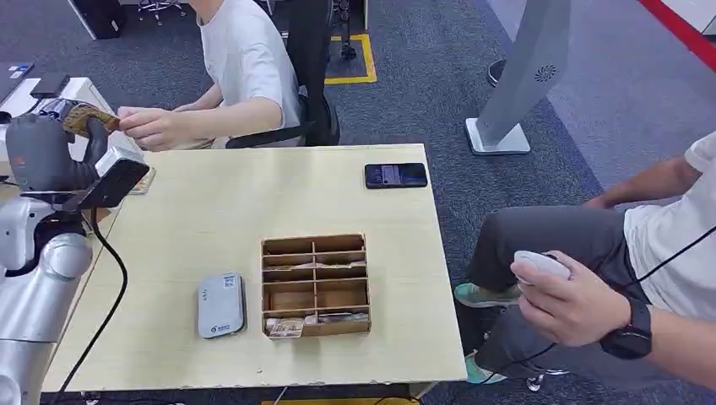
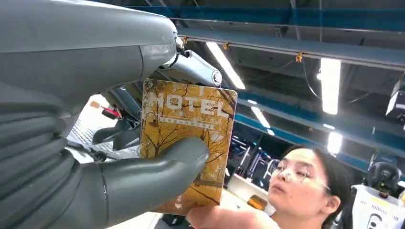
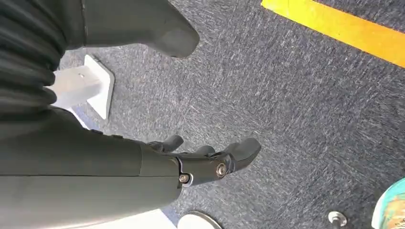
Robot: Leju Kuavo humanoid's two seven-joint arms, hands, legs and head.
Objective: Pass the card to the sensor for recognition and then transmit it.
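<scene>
A: Status of the work surface, largest item first?

B: The table (image 1: 253, 211) carries a wooden divided box (image 1: 315, 285) near its front edge, with a grey sensor (image 1: 221, 305) just beside it toward the left front corner. A dark phone (image 1: 395, 175) lies near the far right corner.

A: Position of the card?

B: The card (image 2: 188, 143), printed HOTEL, is off the table, raised beyond the far left corner. The left hand (image 1: 51, 156) holds it, thumb (image 2: 157, 167) pressed across its face with the fingers behind. The seated person's hand (image 1: 152, 126) reaches the card's free end and appears to touch it.

A: Right hand?

B: The right hand (image 3: 210, 160) hangs over carpet, fingers loosely apart and holding nothing.

A: Progress estimate?

B: Judged late stage. The card is well apart from the sensor and already presented to the person, so recognition is probably complete, though the frames cannot confirm it. Remaining: release the card into the person's hand.
</scene>
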